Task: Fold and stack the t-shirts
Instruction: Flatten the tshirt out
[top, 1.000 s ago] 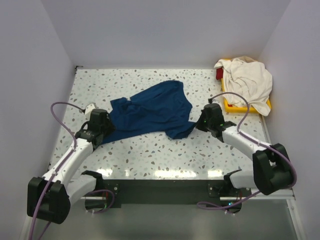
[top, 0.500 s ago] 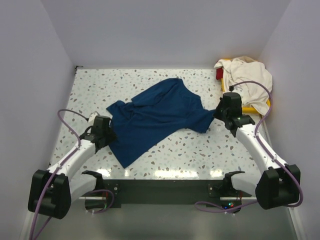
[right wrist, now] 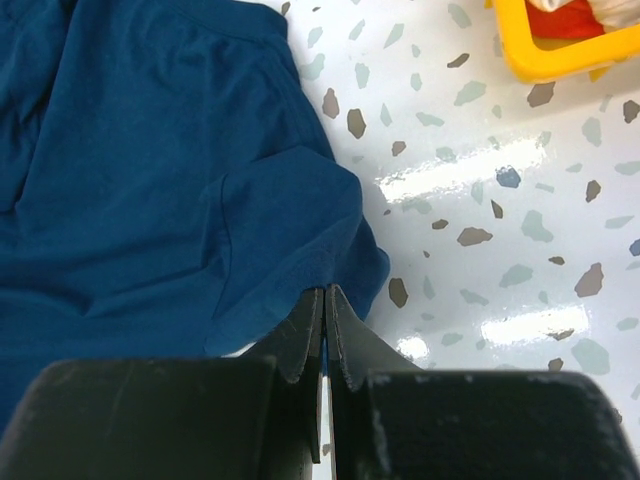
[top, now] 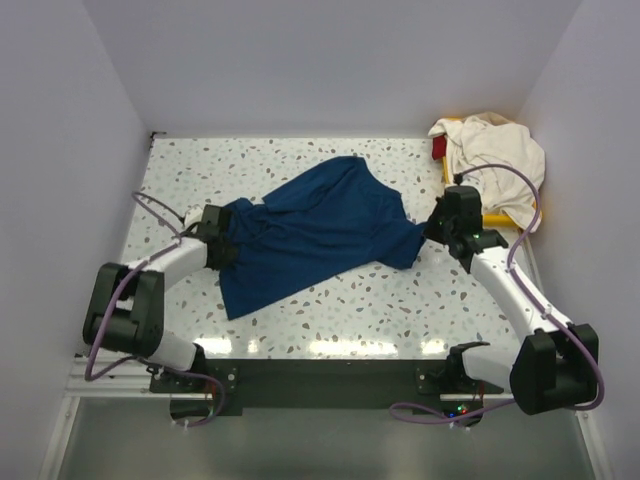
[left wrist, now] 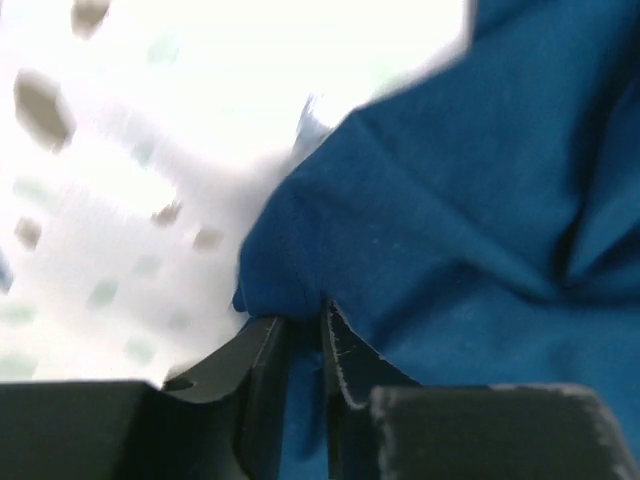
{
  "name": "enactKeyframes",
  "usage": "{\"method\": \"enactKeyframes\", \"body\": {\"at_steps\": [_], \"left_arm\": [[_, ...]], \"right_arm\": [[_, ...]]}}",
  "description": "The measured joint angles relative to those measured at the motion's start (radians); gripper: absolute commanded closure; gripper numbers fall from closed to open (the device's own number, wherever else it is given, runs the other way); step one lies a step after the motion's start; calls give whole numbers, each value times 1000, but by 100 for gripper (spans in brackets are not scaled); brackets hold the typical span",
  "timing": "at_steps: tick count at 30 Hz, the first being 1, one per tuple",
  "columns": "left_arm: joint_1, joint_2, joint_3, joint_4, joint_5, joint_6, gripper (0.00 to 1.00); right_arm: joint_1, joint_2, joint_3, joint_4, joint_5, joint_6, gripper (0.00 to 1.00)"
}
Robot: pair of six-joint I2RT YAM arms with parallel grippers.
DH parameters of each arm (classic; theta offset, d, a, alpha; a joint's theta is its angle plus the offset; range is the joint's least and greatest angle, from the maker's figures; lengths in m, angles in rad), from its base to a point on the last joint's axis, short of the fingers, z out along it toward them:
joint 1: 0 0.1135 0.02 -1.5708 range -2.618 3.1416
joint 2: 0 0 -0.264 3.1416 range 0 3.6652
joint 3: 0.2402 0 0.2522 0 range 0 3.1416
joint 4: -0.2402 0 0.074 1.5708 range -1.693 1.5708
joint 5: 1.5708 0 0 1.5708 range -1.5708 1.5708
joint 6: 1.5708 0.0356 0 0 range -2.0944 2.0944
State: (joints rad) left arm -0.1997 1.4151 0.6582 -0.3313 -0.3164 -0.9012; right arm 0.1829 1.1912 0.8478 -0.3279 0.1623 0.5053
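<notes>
Left end effector [left wrist: 301, 320] and right end effector [right wrist: 323, 293] clamp opposite edges of navy t-shirt [top: 318, 228]

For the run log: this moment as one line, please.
left gripper: shut on navy t-shirt | right gripper: shut on navy t-shirt | cream t-shirt: on yellow tray

The right gripper [right wrist: 324, 292] is pinching its black fingers together on the edge of the dark navy t-shirt [right wrist: 150, 180], which is lying rumpled across the speckled white table [right wrist: 480, 200]. A yellow tray [right wrist: 560, 55] corner is showing top right, apart from the shirt.
</notes>
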Motion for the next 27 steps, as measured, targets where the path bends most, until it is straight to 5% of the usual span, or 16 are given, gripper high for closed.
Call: {"method": "enactKeyframes", "body": {"at_steps": [2,6,9,13,19,27], "left_arm": [[26,104,94,3,-15,2,89],[106,326,349,-16,-13,26,88],[136,441,542,-35,-18,68,78],[141,463,677,-60,-31,119,41],[143,275,516,-98,-65,135,34],[156,-17,198,-159,-79,92,43]], "right_arm": [[0,0,-7,4,-14,3,100],[0,-3,-42,19,-62,18,100],[0,-16,-87,31,-106,32,100],[2,-63,-195,75,-163,64,100],[34,-133,-356,113,-210,107,100],[47,-189,-446,124,-217,123,100]]}}
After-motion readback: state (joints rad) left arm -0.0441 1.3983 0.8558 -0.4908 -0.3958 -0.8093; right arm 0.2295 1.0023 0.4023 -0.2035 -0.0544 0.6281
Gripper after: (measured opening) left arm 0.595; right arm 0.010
